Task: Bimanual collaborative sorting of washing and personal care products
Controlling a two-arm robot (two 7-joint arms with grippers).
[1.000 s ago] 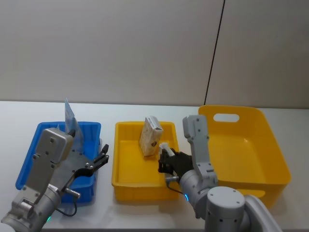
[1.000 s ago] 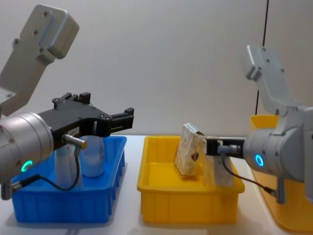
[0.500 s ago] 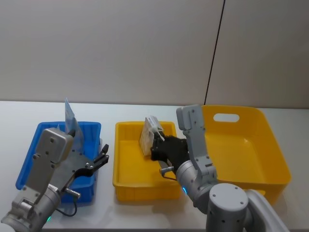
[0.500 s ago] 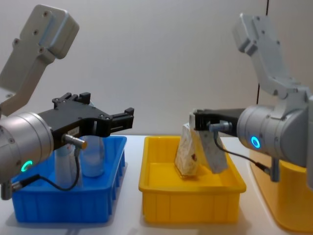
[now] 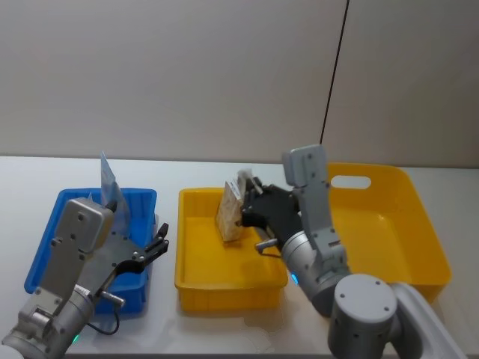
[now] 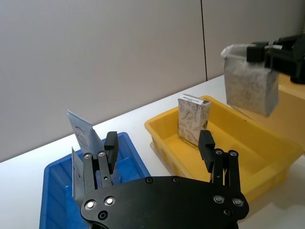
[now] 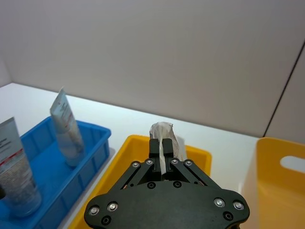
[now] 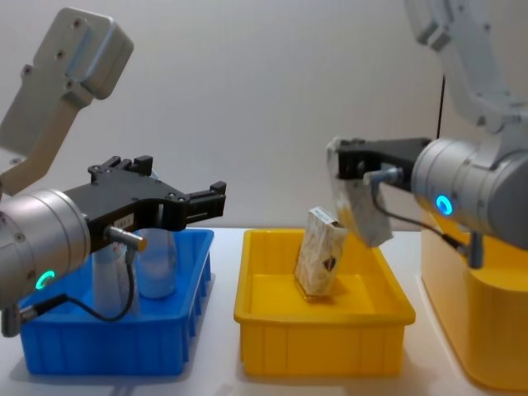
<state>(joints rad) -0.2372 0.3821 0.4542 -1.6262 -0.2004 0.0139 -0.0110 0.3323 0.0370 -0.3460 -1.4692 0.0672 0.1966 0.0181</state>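
Right hand (image 8: 343,165) pinches patterned soft pack (image 8: 363,210) aloft; left hand (image 8: 214,201) hovers.

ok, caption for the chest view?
Right gripper holds one soft pack above middle yellow tray, second pack standing inside; left gripper open by blue tray.

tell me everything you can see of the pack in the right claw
It is a small beige-white soft plastic-wrapped pack with a fine grey pattern. The right claw is shut on its top end, and it hangs tilted in the air over the small yellow tray, touching nothing else. It is higher than, and apart from, the second pack standing in that tray.
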